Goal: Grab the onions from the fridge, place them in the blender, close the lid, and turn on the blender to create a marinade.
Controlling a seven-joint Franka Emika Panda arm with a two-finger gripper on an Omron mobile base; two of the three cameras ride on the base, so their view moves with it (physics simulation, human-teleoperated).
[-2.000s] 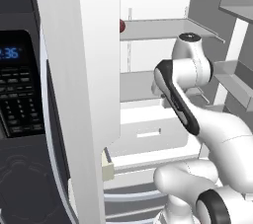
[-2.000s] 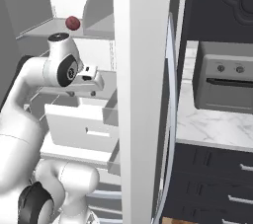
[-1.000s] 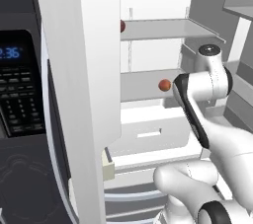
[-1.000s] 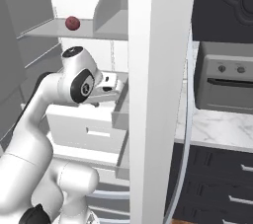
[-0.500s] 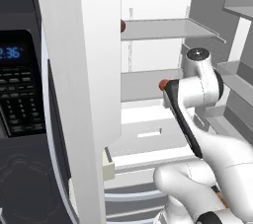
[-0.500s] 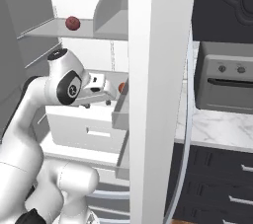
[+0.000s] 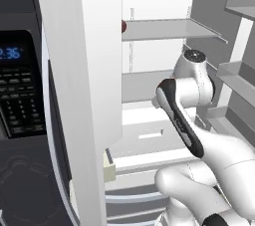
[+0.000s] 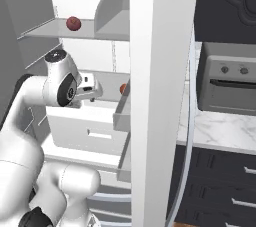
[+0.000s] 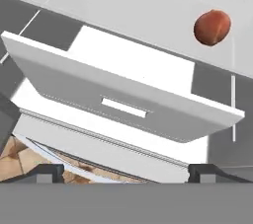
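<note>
The fridge (image 7: 164, 30) stands open in front of me. One dark red onion (image 8: 73, 23) rests on its upper shelf and peeks past the door edge as onion (image 7: 123, 26) in the left base view. A second onion (image 8: 123, 88) lies on the lower shelf, half hidden by a door bin; the hand view has this onion (image 9: 212, 27) at upper right, above the white drawer (image 9: 123, 104). My gripper (image 9: 126, 173) is open, fingertips (image 9: 47, 172) wide apart with nothing between them, short of the lower onion. The hand (image 8: 89, 85) hovers left of that onion. Blender and lid are out of view.
A black microwave (image 7: 20, 85) with a keypad is on the left. The open fridge door (image 8: 160, 96) stands upright between my arm and a marble counter (image 8: 220, 131) carrying a grey appliance (image 8: 235, 83). Dark drawers (image 8: 220, 181) sit below. Door bins (image 7: 239, 78) line the right.
The hand has drawn back slightly to the left, away from the lower onion. In the left base view the arm now covers that onion. The gripper has stayed open.
</note>
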